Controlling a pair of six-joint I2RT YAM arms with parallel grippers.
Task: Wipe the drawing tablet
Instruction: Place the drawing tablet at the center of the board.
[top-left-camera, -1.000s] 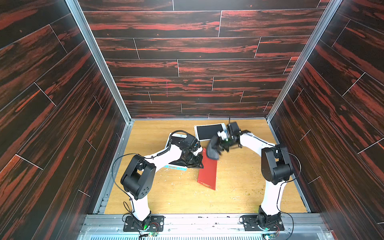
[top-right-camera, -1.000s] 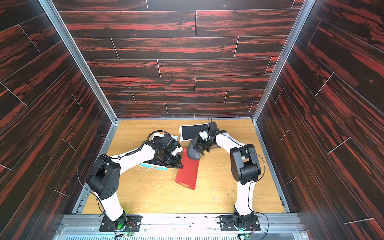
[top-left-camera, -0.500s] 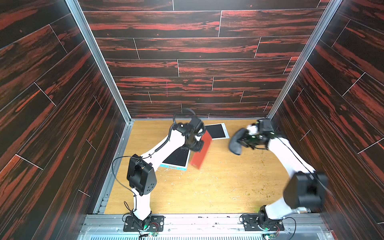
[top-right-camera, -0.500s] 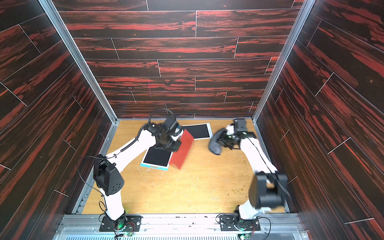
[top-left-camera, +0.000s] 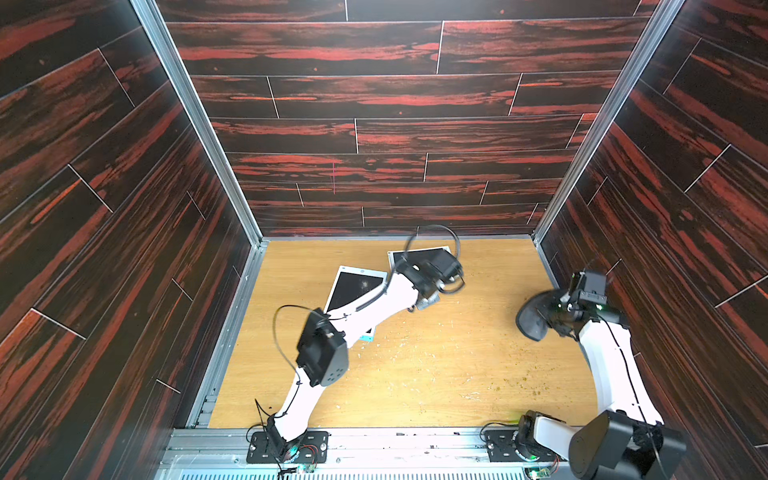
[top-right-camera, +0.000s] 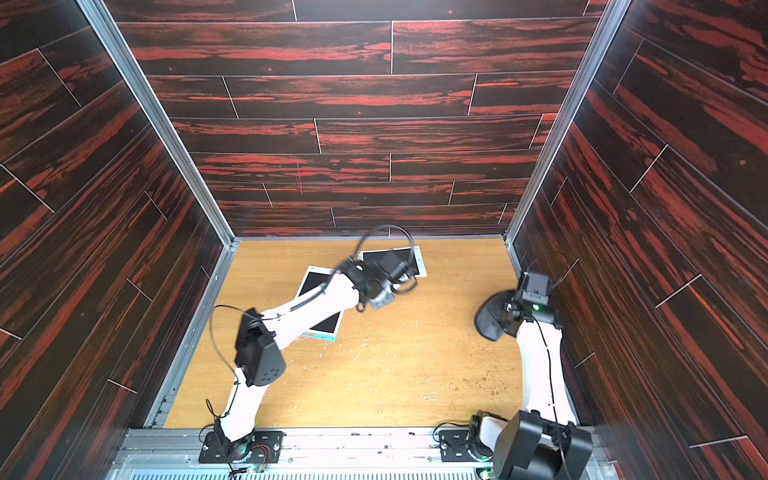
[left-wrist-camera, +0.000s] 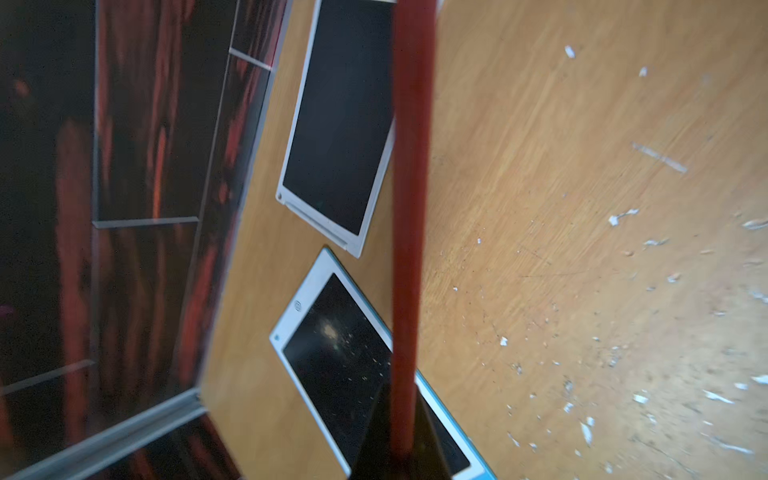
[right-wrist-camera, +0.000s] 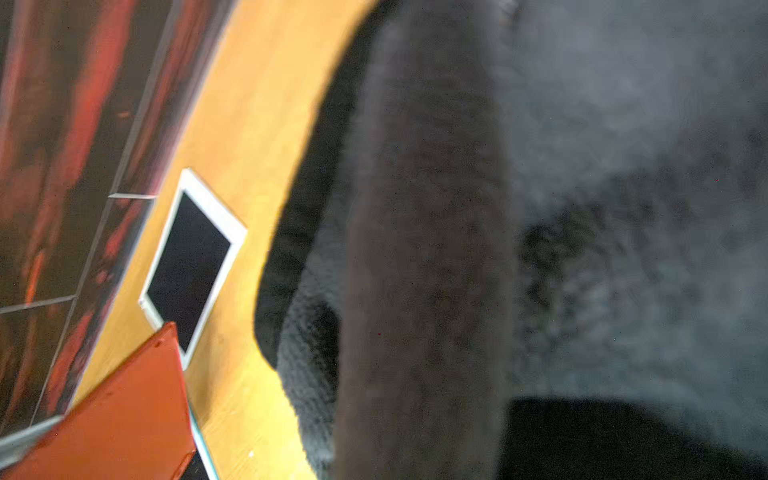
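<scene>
The left gripper (left-wrist-camera: 401, 455) pinches a red board (left-wrist-camera: 411, 187) near the speckled tablet (left-wrist-camera: 332, 365). The right gripper (top-left-camera: 556, 318) pinches a dark cloth (top-left-camera: 530, 320).

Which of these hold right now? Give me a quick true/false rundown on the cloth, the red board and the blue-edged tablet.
The right pincer is shut on the dark grey fuzzy cloth. True.
The cloth lies on the blue-edged white tablet. False: it is held near the right wall, apart from that tablet.
The left pincer grips the flat red board. True.
The tablet's dark screen is spotless. False: pale specks show on it.
</scene>
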